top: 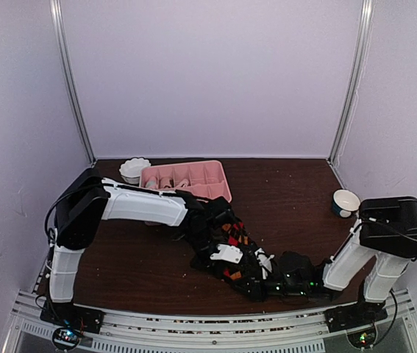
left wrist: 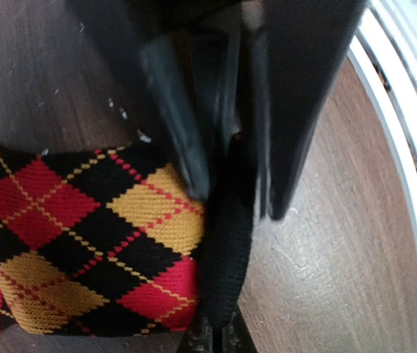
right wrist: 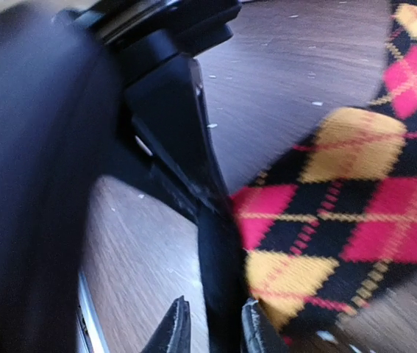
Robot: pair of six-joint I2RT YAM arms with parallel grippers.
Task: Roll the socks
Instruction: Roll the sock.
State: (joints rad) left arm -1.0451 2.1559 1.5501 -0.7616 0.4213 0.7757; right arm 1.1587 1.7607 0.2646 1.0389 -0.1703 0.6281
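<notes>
Pale lilac walls (top: 208,73) stand on three sides. The table (top: 289,184) is dark brown wood, flecked with pale specks.

Back left: a white scalloped bowl (top: 134,169) sits just beside a pink tray (top: 215,176) with compartments.

The left arm (top: 142,206) reaches from its base toward the middle of the table. The left gripper (left wrist: 237,202) is clenched on the black cuff edge of the sock (left wrist: 83,235), with both fingers pressed against the fabric from either side.

The sock is black with red, orange and yellow diamonds. It lies on the table at the front middle, extending back from the two grippers. Its patterned body lies flat on the wood.

The right gripper (right wrist: 215,331) reaches in low from the right and meets the same black cuff from the opposite end, nearly tip to tip with the left one. Its fingertips stand a little apart with the cuff between them. A gap shows on one side, so it straddles the cuff rather than pinching it.

The right arm (top: 355,257) is folded low over the front edge. Farther right and back, a small white-rimmed cup (top: 346,200) stands well apart from the sock.
</notes>
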